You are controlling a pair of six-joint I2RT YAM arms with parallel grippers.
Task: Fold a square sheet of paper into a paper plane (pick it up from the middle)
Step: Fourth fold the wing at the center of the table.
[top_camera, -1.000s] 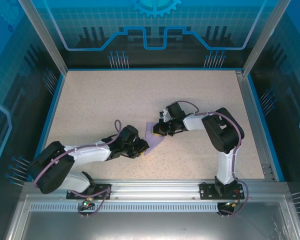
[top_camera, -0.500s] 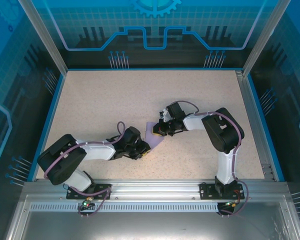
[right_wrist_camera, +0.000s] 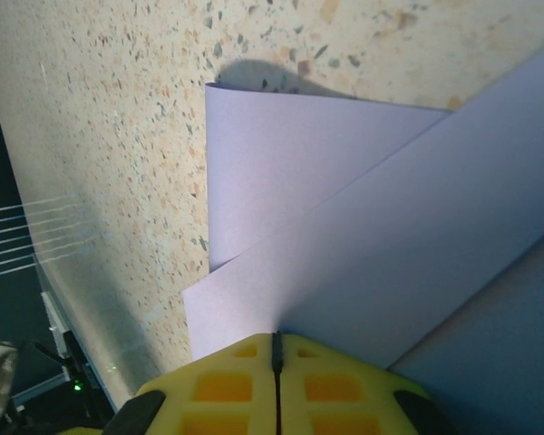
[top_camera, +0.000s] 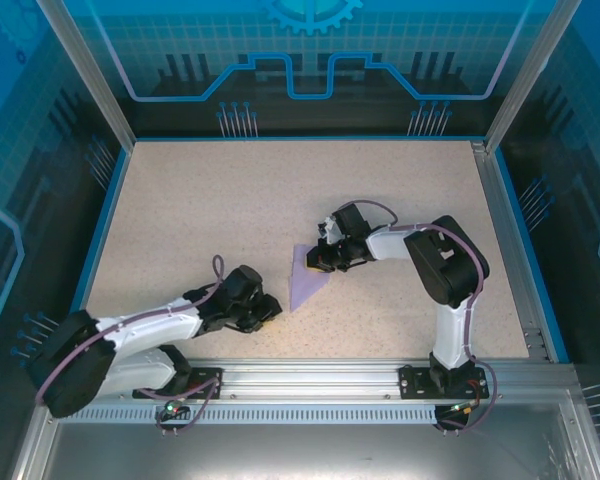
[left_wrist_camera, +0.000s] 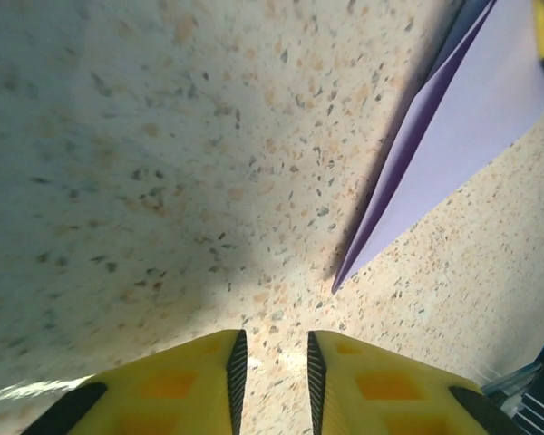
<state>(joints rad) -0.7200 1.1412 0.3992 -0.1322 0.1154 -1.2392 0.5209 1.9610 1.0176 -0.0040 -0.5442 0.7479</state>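
The paper is pale lavender, the table beige with dark speckles, the jaws yellow.

Both the left arm and the right arm had white link shells between bulky black, rounded joint housings. A thin purple cable looped loosely along each arm. Each stood on a black base plate bolted to a silver aluminium rail. The jaws were bright yellow moulded plastic with shallow rectangular recesses, and the left pair's inner faces were dark and ribbed.
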